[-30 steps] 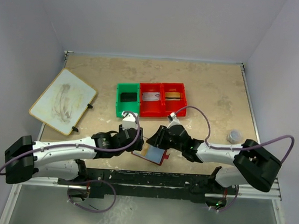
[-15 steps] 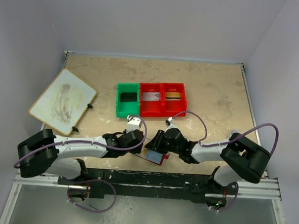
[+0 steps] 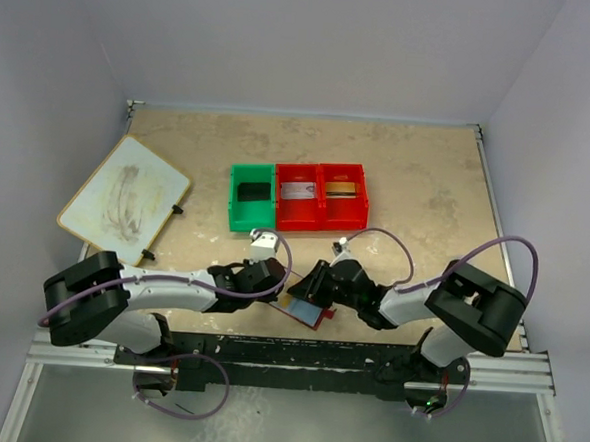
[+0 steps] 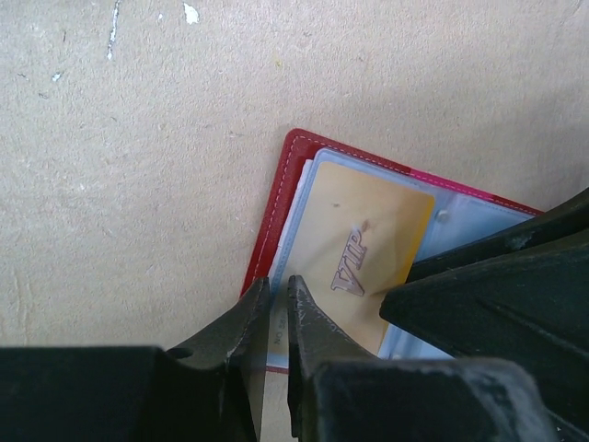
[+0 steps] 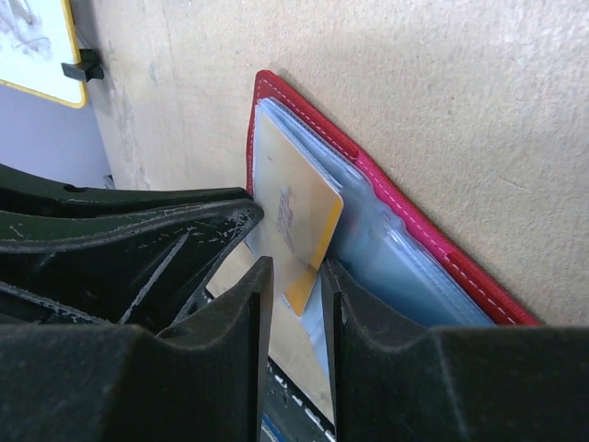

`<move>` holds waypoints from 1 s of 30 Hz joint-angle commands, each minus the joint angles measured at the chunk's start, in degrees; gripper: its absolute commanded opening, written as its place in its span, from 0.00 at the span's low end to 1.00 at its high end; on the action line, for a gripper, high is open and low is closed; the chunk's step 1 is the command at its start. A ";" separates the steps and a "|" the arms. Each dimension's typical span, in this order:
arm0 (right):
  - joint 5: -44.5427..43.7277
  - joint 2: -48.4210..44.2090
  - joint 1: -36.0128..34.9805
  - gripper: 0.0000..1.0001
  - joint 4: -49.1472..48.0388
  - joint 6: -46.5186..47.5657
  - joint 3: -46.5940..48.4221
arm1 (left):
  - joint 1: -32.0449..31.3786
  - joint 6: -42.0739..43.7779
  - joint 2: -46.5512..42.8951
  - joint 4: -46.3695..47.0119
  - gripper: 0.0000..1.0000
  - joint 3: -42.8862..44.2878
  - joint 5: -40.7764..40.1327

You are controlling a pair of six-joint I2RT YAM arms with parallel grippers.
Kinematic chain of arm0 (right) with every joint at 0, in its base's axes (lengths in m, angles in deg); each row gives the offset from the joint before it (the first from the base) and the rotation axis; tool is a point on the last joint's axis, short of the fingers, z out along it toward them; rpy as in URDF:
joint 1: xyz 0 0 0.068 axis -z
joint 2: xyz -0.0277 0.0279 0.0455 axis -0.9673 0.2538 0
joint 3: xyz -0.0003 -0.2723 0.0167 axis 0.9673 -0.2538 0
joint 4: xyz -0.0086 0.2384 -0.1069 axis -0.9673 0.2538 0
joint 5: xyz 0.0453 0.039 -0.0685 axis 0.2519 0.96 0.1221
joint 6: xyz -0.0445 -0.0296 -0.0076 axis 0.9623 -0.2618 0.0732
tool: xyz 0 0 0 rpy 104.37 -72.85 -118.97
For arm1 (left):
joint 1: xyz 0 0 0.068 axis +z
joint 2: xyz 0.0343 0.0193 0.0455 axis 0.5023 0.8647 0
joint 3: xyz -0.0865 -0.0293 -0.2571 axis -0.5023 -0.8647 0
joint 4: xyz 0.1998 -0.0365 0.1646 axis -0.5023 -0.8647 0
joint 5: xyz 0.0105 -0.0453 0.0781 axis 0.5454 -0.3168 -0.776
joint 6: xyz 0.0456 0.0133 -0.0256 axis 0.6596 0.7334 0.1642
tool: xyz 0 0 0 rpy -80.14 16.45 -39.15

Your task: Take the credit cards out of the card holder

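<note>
Jaws on your left gripper (image 4: 279,285) just narrowed to a slit at the maroon folding card holder (image 4: 276,198), your right gripper (image 5: 296,272) straddling its sleeved gold card (image 5: 294,212) for extraction; grips unclear.

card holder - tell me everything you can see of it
The card holder lies open and flat on the beige table, at its near edge between the two arms. Its thin dark-red cover has pale stitching and a rounded corner. Inside are pale blue clear plastic sleeves. A gold card marked VIP sits in the top sleeve. The left pincer, nearly shut, is at one stitched edge, and the right pincer straddles the card's corner.
</note>
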 commanded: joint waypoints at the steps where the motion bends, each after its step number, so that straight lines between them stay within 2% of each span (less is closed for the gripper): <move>1: 1.00 2.43 -0.36 0.30 -6.51 -3.99 -3.62 | 0.01 -1.94 1.76 -1.12 0.07 -3.21 3.32; 5: 0.92 4.04 -0.35 0.26 -15.41 -7.61 -7.07 | -0.06 -2.33 1.24 -0.88 0.05 -3.90 3.76; 7: 1.07 5.06 -0.34 0.20 -18.07 -8.25 -7.39 | -0.08 -2.43 1.22 -0.84 0.04 -3.98 3.94; 14: 0.56 5.27 -0.36 0.07 -18.83 -7.93 -6.71 | -0.17 -3.12 1.05 -1.39 0.04 -3.98 3.73; 18: -0.79 2.80 -0.41 0.00 -17.99 -8.18 -8.45 | -0.26 -3.40 1.01 -1.62 0.04 -4.02 3.36; 30: -3.34 -8.66 -0.28 0.00 -3.22 -6.74 -9.78 | -0.24 -3.74 0.94 -2.85 0.04 -3.46 2.37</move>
